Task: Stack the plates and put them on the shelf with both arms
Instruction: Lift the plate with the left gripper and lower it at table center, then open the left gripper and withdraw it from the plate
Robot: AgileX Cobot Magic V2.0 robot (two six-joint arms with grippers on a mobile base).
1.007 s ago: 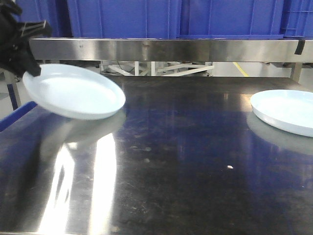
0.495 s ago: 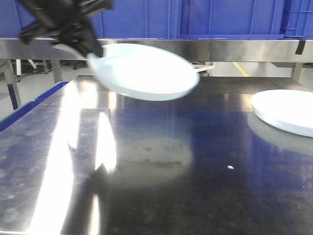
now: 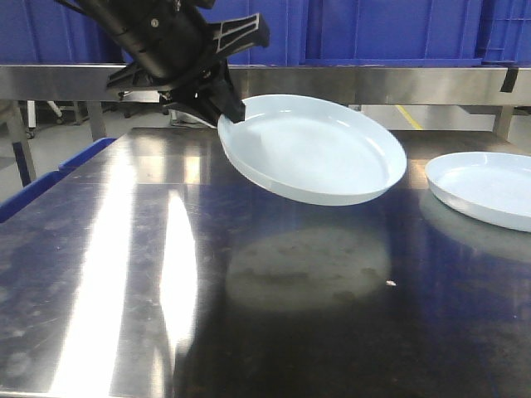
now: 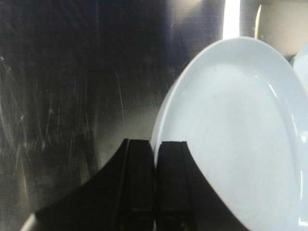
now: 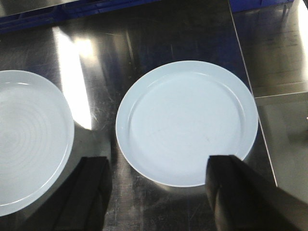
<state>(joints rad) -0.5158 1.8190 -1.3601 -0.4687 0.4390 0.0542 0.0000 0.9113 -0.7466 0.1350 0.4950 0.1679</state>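
L claw (image 3: 226,106) is clamped on the rim of one plate (image 3: 319,153), held tilted in air over the worktop (image 3: 99,290), free edge lower, just left of 2nd plate (image 3: 489,186), not touching it. 2nd plate lies flat on worktop. R claw (image 5: 159,161) is spread wide above 2nd plate.

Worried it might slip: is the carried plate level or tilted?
Tilted. The carried plate hangs clear of the table, its gripped rim higher than the opposite rim.

One raised plate (image 3: 311,149) left of resting plate (image 3: 485,189)
The left gripper (image 3: 226,109) is clamping its left rim; the other is seemingly lying on the table (image 3: 249,315).
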